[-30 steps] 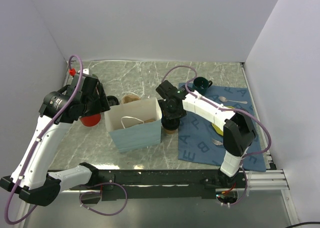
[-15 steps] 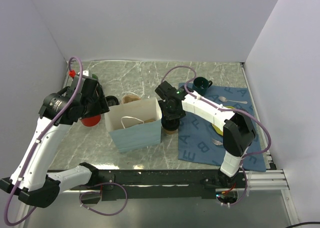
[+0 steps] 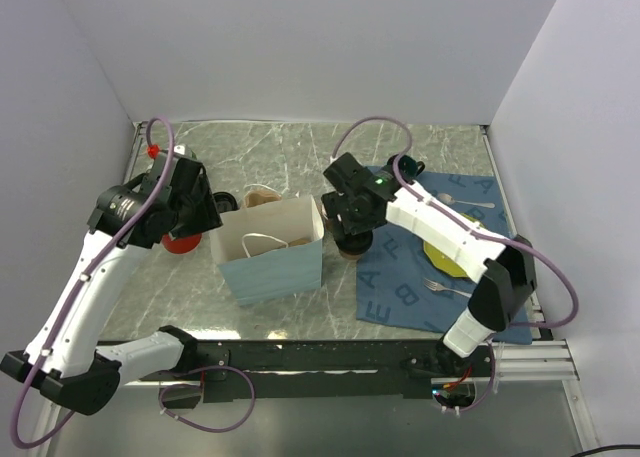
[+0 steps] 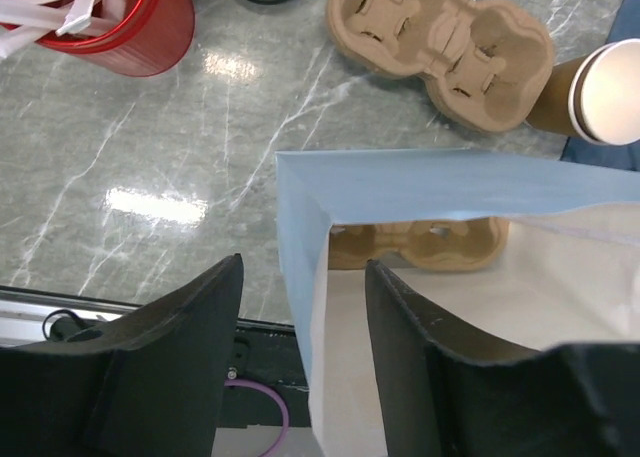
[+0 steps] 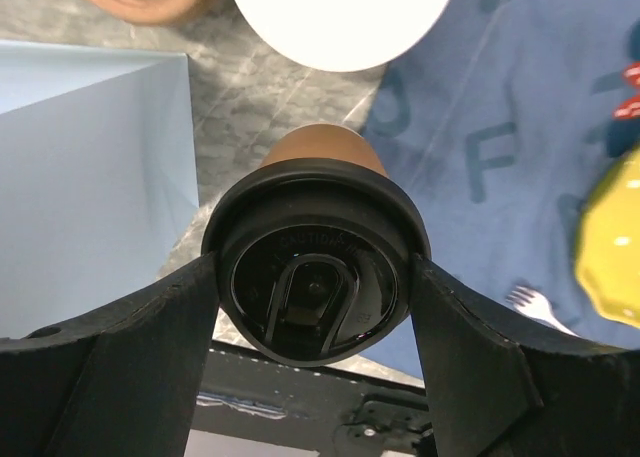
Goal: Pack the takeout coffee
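i read this as the pick-up step. my right gripper (image 5: pixel 316 272) has a finger pressed against each side of the black lid of the takeout coffee (image 5: pixel 314 285), so it is clamped on the cup. in the top view the coffee stands just beside the paper bag (image 3: pixel 275 274), at the bag's 3 o'clock, by the edge of the blue mat (image 3: pixel 400 277). i cannot tell whether it has left the surface.

my left gripper (image 4: pixel 302 267) hangs at the bag's 9 o'clock rim, jaws apart, with the paper wall between them but not pinched.

next, i judge, comes a straight lift above the rim, a short carry toward 9 o'clock, then a level descent into the mouth. the left should pinch that wall first, or the bag may slide or fold.
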